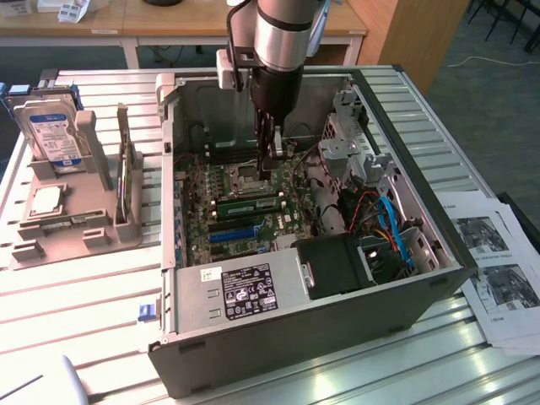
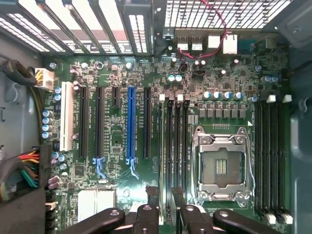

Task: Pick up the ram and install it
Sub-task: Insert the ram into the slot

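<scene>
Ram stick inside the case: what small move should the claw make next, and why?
Probably a short straight lift of the claw, nothing sideways. The ram stands on edge on the motherboard beside the CPU socket, and the claw hangs over it open and empty. Whether the ram is fully seated I cannot tell, so backing off for a clearer look seems wisest.

- The exterior view's top edge is cropping my arm (image 1: 283, 34).
- The wrist view's frame edge is cutting off my gripper (image 2: 169, 217).
- The power supply label (image 1: 247, 291) is showing print too small to read.
</scene>
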Robot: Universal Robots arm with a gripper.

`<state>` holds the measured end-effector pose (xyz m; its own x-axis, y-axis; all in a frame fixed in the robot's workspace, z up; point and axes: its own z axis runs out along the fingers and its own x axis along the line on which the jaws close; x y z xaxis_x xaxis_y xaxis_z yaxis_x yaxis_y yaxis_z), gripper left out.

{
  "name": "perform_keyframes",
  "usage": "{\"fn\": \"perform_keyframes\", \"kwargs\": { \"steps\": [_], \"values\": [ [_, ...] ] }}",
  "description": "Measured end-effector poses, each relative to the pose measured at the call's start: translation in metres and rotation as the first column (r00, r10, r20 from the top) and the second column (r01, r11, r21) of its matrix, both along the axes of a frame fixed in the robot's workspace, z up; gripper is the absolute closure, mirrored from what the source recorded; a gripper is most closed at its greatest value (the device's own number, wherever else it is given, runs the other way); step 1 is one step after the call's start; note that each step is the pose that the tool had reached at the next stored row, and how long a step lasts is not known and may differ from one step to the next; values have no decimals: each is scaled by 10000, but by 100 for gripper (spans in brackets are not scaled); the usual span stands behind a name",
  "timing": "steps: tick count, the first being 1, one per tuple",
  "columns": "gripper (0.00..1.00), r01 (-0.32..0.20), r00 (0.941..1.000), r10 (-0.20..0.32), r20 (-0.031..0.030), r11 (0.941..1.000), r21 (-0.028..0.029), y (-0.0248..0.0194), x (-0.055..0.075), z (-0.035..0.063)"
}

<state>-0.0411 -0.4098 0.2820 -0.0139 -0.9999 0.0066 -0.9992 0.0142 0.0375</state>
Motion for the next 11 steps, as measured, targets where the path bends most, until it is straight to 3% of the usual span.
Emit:
{"fn": "perform_keyframes", "kwargs": {
  "steps": [11],
  "values": [
    [75, 0, 10000, 0, 0, 10000, 0, 0, 0, 242]
  ]
}}
